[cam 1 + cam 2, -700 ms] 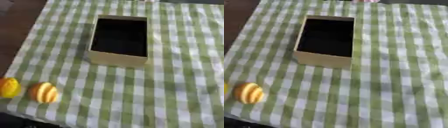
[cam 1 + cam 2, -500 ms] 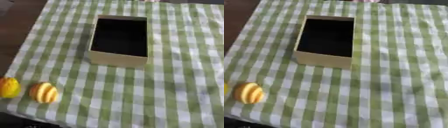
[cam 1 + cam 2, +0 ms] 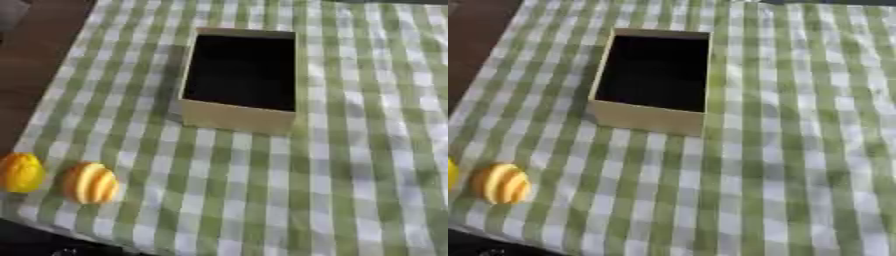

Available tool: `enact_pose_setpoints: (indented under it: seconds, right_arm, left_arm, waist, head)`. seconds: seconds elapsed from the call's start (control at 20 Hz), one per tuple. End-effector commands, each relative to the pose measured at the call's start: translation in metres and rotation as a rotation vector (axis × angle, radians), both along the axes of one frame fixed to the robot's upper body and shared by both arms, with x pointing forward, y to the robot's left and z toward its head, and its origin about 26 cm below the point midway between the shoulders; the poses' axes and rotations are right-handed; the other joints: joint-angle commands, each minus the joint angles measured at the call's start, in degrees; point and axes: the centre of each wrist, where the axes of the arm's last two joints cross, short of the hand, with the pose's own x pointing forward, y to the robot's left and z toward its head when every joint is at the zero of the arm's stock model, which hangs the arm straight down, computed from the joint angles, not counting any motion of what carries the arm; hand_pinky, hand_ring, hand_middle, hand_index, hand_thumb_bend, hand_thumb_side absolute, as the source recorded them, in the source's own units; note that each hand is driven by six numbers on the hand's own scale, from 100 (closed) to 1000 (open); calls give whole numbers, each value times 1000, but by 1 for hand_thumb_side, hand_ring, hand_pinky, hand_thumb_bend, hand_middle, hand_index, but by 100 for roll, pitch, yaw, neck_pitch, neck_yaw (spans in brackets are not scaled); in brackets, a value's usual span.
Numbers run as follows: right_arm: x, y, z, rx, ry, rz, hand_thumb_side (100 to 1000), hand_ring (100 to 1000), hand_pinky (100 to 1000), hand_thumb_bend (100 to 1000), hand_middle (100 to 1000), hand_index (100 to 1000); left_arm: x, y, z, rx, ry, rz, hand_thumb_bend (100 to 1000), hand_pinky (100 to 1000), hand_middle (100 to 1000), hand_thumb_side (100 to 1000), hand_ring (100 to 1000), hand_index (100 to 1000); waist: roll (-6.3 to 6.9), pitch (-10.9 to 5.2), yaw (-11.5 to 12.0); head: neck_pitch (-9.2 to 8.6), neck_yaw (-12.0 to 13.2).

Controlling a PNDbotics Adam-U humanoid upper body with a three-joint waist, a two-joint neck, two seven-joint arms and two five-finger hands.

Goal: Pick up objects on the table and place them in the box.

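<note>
With neither hand in view, we wait before an open box (image 3: 236, 117).

We cannot tell our fingers' state; a striped orange object (image 3: 88, 182) and a yellow one (image 3: 19, 172) lie near-left, likelier the left hand's reach.

Both eyes look steeply down from the near side; the checked cloth (image 3: 350, 150) lies slightly askew; shared ground: the box (image 3: 236, 117) at centre far, the striped orange object (image 3: 88, 182) near left; the yellow object (image 3: 19, 172) shows whole only in the left eye view.
</note>
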Motion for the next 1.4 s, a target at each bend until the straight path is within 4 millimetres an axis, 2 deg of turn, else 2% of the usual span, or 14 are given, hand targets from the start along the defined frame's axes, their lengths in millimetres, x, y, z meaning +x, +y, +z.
enact_pose_setpoints:
  seconds: [0.05, 0.3, 0.6, 1.0, 1.05, 1.15, 1.25, 1.4]
  right_arm:
    - [-3, -4, 9, -42, -20, -20, 523, 834, 907, 100, 718, 855]
    - [-5, -6, 8, -52, -15, -33, 523, 834, 906, 100, 718, 854]
    - [-6, -7, 7, -57, -12, -49, 523, 833, 906, 100, 717, 854]
    - [-6, -6, 6, -53, -9, -52, 523, 831, 907, 100, 713, 850]
    - [-6, -6, 6, -52, -8, -51, 523, 831, 907, 100, 713, 850]
    - [-5, -6, 6, -51, -7, -49, 523, 831, 907, 100, 712, 849]
    - [-5, -5, 6, -48, -4, -48, 523, 830, 908, 100, 711, 849]
    - [-5, -5, 6, -45, -1, -45, 515, 829, 908, 100, 709, 847]
  left_arm:
    - [-6, 13, 19, 102, 74, 86, 347, 682, 757, 580, 799, 878]
    - [-10, 26, 21, 214, 334, 146, 401, 702, 762, 604, 806, 891]
    - [-3, 48, 23, 365, 638, 85, 523, 746, 780, 536, 839, 888]
    - [6, 55, 35, 535, 886, 35, 613, 799, 778, 320, 872, 894]
    - [7, 54, 35, 555, 908, 25, 619, 801, 781, 252, 875, 895]
    - [7, 52, 33, 585, 944, 5, 621, 805, 788, 170, 880, 900]
    - [7, 53, 27, 608, 996, -1, 622, 809, 794, 124, 881, 906]
    - [7, 55, 17, 637, 1054, 9, 625, 816, 803, 100, 868, 917]
  waist:
    - [42, -70, 47]
    - [79, -74, 138]
    - [108, -92, 193]
    - [160, -100, 229]
    - [165, -101, 226]
    - [174, -103, 218]
    - [182, -103, 207]
    - [196, -103, 190]
  head:
    - [-10, -122]
    - [8, -250]
    - [38, -314]
    - [71, -333]
    - [75, -328]
    - [84, -318]
    - [96, -322]
    - [102, -314]
